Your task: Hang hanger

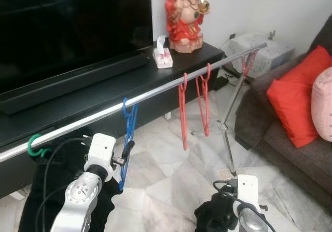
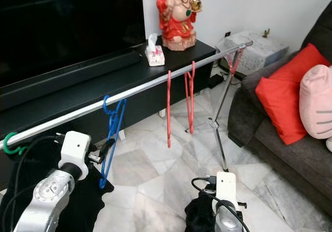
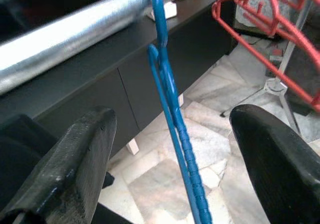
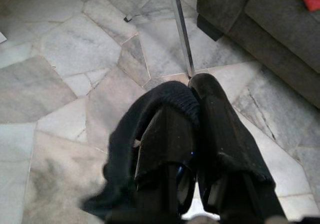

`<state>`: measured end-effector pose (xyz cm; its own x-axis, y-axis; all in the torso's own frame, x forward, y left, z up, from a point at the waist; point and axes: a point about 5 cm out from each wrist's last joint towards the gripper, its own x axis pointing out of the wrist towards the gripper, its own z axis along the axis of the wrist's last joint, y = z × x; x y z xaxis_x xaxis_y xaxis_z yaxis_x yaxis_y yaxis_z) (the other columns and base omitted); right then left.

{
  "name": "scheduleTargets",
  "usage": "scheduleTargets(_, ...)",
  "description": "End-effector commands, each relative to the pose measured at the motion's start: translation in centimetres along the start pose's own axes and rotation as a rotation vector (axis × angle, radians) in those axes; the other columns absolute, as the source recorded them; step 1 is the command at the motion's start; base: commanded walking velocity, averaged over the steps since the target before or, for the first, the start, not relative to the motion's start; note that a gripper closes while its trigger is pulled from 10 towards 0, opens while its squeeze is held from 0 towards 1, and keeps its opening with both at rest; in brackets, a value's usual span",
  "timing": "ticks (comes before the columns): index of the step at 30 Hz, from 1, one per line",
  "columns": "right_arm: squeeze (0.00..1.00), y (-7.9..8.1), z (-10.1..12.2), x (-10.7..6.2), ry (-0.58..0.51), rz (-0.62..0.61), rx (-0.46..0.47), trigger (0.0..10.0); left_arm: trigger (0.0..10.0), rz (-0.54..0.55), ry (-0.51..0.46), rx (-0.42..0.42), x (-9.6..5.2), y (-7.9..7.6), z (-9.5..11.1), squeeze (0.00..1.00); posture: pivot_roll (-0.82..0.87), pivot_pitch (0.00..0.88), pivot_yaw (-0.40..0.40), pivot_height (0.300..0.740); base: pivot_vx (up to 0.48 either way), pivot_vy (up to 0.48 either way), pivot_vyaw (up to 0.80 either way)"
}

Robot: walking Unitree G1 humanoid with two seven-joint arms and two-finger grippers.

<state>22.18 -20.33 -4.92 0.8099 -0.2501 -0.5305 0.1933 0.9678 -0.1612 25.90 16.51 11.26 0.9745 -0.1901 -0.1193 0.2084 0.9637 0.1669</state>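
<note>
A red-robed figurine (image 1: pixel 184 15) stands at the end of a long black TV bench (image 1: pixel 104 94), just beside a small pink-and-white tissue box (image 1: pixel 163 55). A dark television screen (image 1: pixel 67 24) rises behind a black soundbar (image 1: pixel 72 81). Across the pale marble floor (image 1: pixel 171 164), a grey sofa (image 1: pixel 290 138) holds a red cushion (image 1: pixel 298 99) and a pink cushion (image 1: pixel 322 102). A patterned white box (image 1: pixel 259 50) sits by the wall.
</note>
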Motion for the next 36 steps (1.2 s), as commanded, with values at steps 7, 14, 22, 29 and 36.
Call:
scheduleTargets(7, 0.00, -0.4, 0.2, 0.2, -0.004, -0.002, -0.004, 10.0, 10.0, -0.002, 0.028, -0.030, 1.9, -1.0, 0.7, 0.00, -0.10, 0.000, -0.018, 0.740, 0.000, 0.000, 0.00)
scheduleTargets(14, 0.00, -0.6, 0.3, 0.2, -0.003, -0.006, -0.006, 10.0, 10.0, -0.005, 0.103, 0.021, 3.7, -1.1, -0.3, 0.00, -0.11, 0.000, -0.015, 0.740, 0.000, 0.000, 0.00)
scheduleTargets(22, 0.00, -0.5, 0.4, 0.3, -0.002, -0.003, -0.008, 10.0, 10.0, 0.012, 0.129, 0.032, 5.1, -0.9, -0.5, 0.00, -0.11, 0.000, -0.014, 0.740, 0.000, 0.000, 0.00)
scheduleTargets(29, 0.00, -0.3, 1.0, 0.5, -0.027, 0.001, -0.002, 10.0, 10.0, -0.021, 0.160, 0.060, 6.1, -1.6, -1.2, 0.00, -0.11, 0.000, -0.015, 0.740, 0.000, 0.000, 0.00)
scheduleTargets(36, 0.00, -0.4, 1.3, 0.5, -0.050, 0.003, 0.000, 10.0, 10.0, 0.005, 0.185, 0.078, 6.7, -2.0, -1.6, 0.00, -0.11, 0.000, -0.026, 0.740, 0.000, 0.000, 0.00)
